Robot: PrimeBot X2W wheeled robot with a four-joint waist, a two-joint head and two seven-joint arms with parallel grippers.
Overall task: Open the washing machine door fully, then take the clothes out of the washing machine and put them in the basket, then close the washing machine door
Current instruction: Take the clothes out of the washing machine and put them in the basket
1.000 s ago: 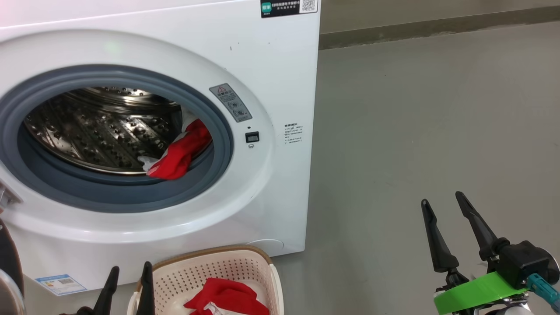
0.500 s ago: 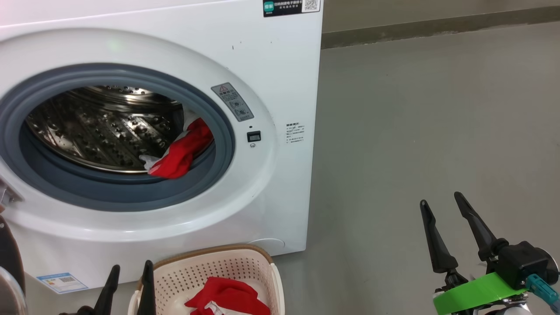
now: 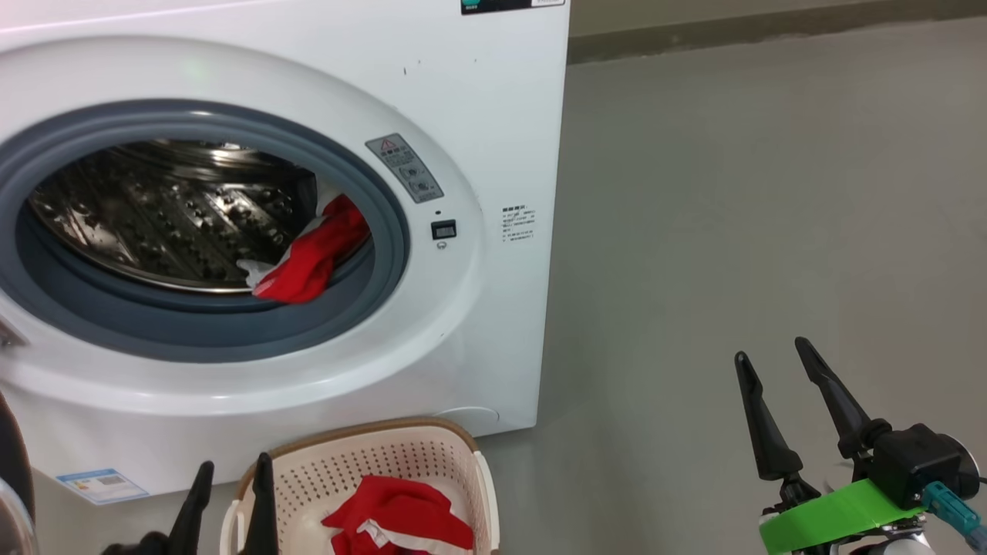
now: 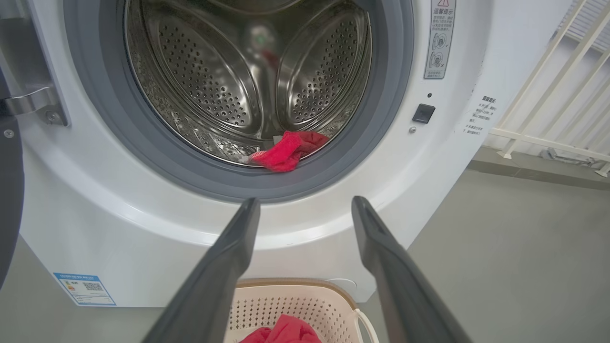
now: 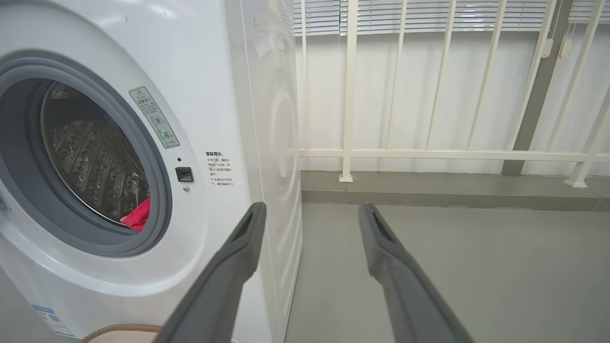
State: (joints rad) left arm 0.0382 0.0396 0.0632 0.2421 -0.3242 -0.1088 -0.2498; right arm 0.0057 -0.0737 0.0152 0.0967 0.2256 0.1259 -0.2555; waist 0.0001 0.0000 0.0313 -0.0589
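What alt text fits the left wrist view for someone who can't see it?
The open left gripper points at the washing machine, where a red garment lies at the drum's front edge. Below, the basket holds another red garment.

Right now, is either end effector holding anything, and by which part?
Nothing: left end effector and right end effector are both open and empty.

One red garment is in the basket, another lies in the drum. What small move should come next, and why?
Probably ease the open left hand forward toward the red garment at the drum's front lip: that hand is empty and aimed at the opening, by the basket.
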